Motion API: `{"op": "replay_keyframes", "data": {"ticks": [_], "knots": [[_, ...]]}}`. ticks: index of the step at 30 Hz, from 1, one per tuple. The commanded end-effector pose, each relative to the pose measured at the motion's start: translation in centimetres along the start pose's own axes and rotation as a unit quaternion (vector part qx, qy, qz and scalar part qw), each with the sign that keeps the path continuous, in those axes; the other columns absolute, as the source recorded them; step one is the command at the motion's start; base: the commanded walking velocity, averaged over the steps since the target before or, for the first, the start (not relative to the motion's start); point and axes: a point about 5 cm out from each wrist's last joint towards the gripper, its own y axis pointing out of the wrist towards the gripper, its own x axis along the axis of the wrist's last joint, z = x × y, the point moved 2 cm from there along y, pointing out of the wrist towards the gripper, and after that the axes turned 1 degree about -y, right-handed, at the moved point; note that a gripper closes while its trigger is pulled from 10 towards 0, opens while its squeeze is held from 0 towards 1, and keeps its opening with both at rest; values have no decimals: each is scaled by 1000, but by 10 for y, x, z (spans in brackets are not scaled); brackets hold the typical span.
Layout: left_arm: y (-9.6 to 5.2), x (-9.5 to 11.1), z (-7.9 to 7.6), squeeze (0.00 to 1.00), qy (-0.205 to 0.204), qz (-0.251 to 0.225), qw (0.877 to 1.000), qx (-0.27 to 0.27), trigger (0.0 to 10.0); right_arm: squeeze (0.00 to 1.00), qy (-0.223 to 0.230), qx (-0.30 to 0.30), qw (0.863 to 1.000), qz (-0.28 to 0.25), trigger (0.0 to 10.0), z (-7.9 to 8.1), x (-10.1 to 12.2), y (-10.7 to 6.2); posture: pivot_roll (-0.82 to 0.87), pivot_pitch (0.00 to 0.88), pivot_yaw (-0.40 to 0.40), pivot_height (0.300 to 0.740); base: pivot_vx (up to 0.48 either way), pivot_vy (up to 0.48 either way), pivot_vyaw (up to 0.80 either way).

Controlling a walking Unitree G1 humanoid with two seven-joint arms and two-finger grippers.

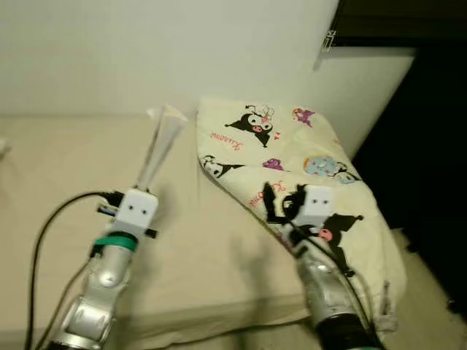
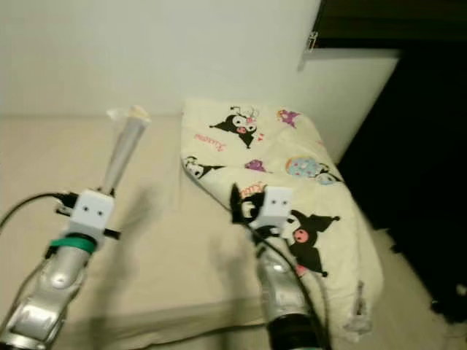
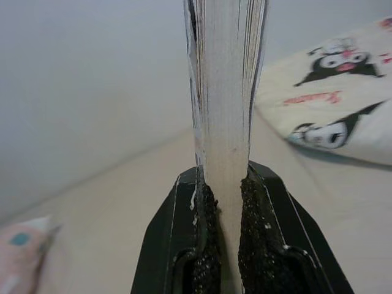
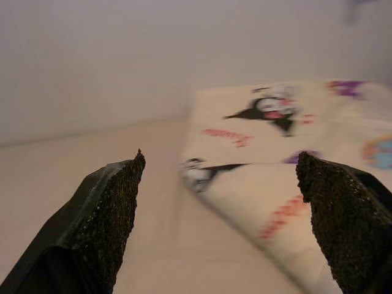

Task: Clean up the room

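Observation:
My left gripper [image 1: 149,182] is shut on a thin book [image 1: 162,142], held upright over the beige bed [image 1: 66,182] with its pages fanning at the top. In the left wrist view the book's page edge [image 3: 225,92] rises between the two black fingers [image 3: 263,239]. My right gripper [image 1: 281,200] hangs open above the near edge of a cream folded blanket printed with cartoon characters. The right wrist view looks between its spread fingers [image 4: 110,208] at that blanket [image 4: 275,141], with nothing held.
A white wall [image 1: 146,51] runs behind the bed. A dark gap [image 1: 430,182] lies past the bed's right side, with a dark shelf [image 1: 387,22] above. A pink item [image 3: 21,245] lies on the bed near the wall.

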Motion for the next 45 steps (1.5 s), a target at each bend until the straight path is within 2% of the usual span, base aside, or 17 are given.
{"op": "replay_keyframes", "data": {"ticks": [1, 32, 38, 45], "knots": [[0, 6, 1, 0, 4, -19, 1000, 8, 10000, 0, -6, -7, 1000, 6, 10000, -6, -3, -2, 144, 0, -19, 740, 0, 412, 0], [0, 3, 5, 0, 8, -15, 1000, 17, 10000, 0, -7, -2, 1000, 6, 10000, -4, -4, -1, 148, 4, -15, 740, 0, 408, 0], [1, 1, 5, 0, 40, -16, 999, 9, 10000, 0, -7, -1, 1000, 5, 10000, -2, -4, -2, 147, 8, -12, 740, 0, -124, 0], [1, 0, 5, 0, 42, -14, 999, 9, 10000, 0, -5, -1, 1000, 5, 10000, -2, -5, -2, 147, 13, -11, 740, 0, -463, 0]]}}
